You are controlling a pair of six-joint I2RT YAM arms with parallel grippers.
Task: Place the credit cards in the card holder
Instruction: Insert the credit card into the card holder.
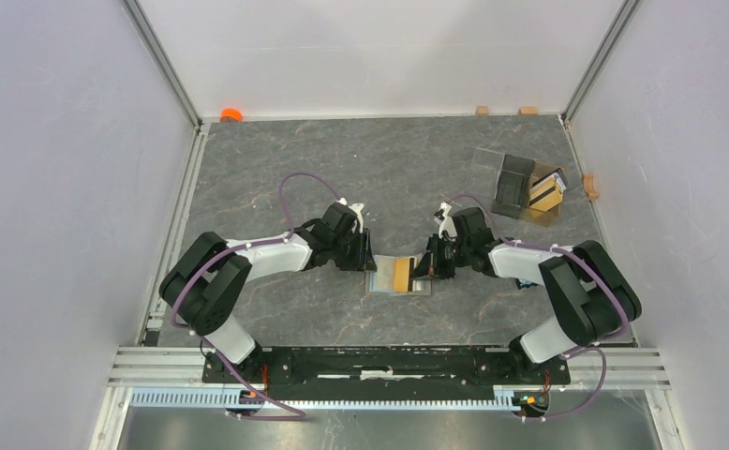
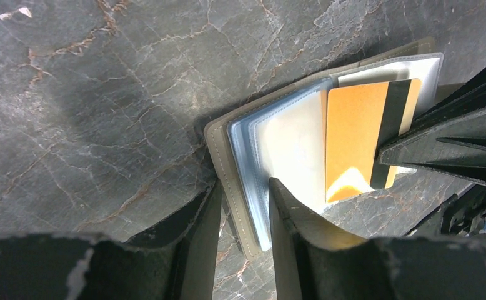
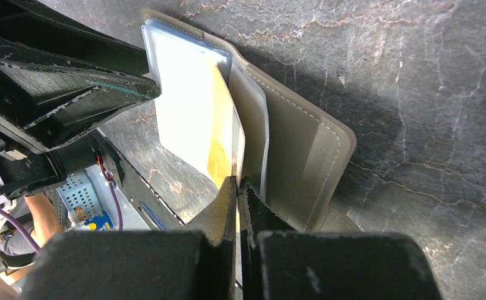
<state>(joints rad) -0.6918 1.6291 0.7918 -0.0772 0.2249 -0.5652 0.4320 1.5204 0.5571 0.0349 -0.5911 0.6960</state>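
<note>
The olive-khaki card holder (image 1: 382, 284) lies open on the table between both arms, its pale blue-grey sleeves (image 2: 290, 144) facing up. My left gripper (image 2: 243, 184) is closing on the holder's left edge, with the cover (image 2: 218, 150) and the sleeves between its fingers. My right gripper (image 3: 237, 181) is shut on an orange credit card (image 3: 222, 150) with a dark stripe. In the left wrist view the card (image 2: 353, 131) lies partly inside a sleeve. In the top view the card (image 1: 400, 274) lies over the holder, with the left gripper (image 1: 368, 262) and the right gripper (image 1: 428, 267) on either side.
A clear plastic box (image 1: 515, 183) with a dark compartment stands at the back right and holds more tan-gold cards (image 1: 548, 195). Small wooden blocks (image 1: 589, 185) lie by the right wall and the back edge. An orange object (image 1: 231, 114) sits at the back left corner.
</note>
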